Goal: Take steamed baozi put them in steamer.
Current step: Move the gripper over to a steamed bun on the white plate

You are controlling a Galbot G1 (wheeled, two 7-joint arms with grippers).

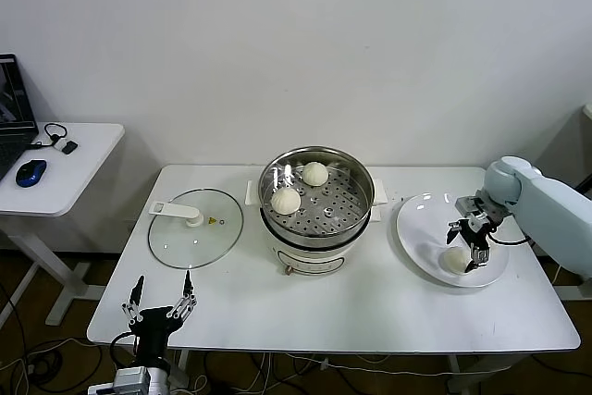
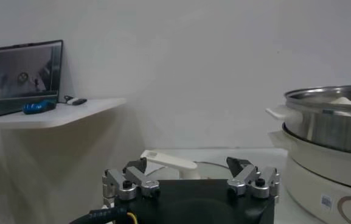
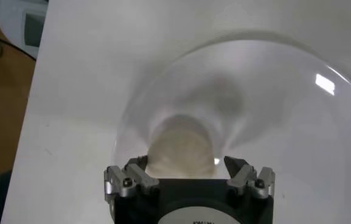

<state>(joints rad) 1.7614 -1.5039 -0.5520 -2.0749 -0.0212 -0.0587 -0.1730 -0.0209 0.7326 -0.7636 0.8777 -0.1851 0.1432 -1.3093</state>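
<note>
Two creamy-white baozi (image 1: 286,200) (image 1: 315,173) lie on the perforated tray of the shiny steamer (image 1: 357,184) at the table's middle. One more baozi (image 1: 455,261) lies on the large white plate (image 1: 421,219) at the right. My right gripper (image 1: 467,247) is open just above that baozi, fingers to either side of it. In the right wrist view the baozi (image 3: 181,151) sits between the open fingers (image 3: 137,167). My left gripper (image 1: 161,305) is open and empty, held well up at the table's front left edge. The steamer (image 2: 330,119) also shows in the left wrist view.
The flat glass lid (image 1: 195,228) with a white handle lies left of the steamer. A side table (image 1: 74,159) at far left holds a blue mouse (image 1: 30,172) and a laptop. The steamer stands on a white base (image 1: 310,252).
</note>
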